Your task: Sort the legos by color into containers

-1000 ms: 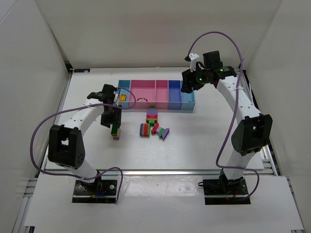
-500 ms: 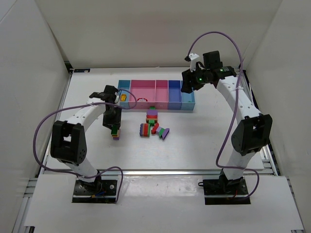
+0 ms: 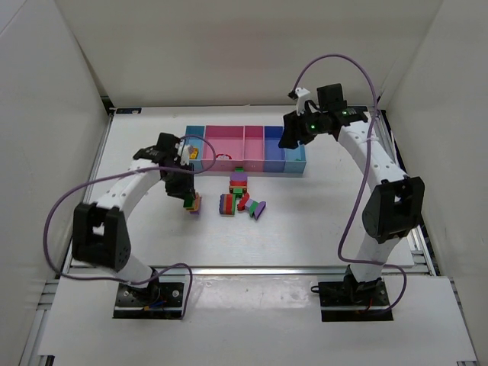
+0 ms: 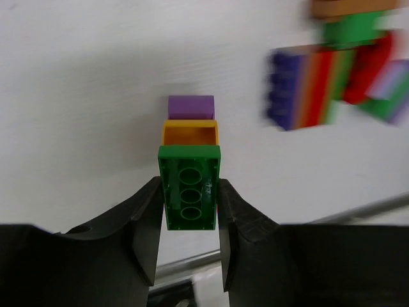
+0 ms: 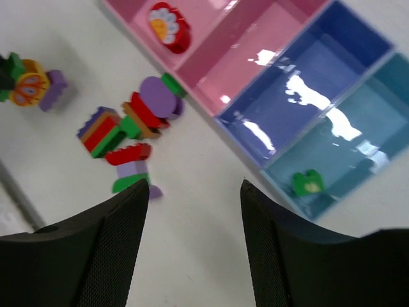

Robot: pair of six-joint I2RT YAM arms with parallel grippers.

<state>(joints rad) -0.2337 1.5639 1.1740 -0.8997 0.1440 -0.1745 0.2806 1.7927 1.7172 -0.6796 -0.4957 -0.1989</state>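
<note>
Green brick [image 4: 190, 173], stacked with an orange brick [image 4: 190, 133] and a purple brick [image 4: 190, 107], is clamped in the left gripper [image 4: 190, 204]. Right gripper [image 5: 195, 185] hangs with fingers apart over the tray's [image 3: 274, 152] three-o'clock end.

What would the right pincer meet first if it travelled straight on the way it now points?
The right pincer would probably meet bare table between the loose brick pile and the near wall of the tray; depth is unclear, so it might clip that wall.

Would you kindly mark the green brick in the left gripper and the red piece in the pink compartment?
green brick [image 4: 190, 187]: left wrist view, middle of its hollow underside.
red piece [image 5: 169, 27]: right wrist view, on its printed top face.
</note>
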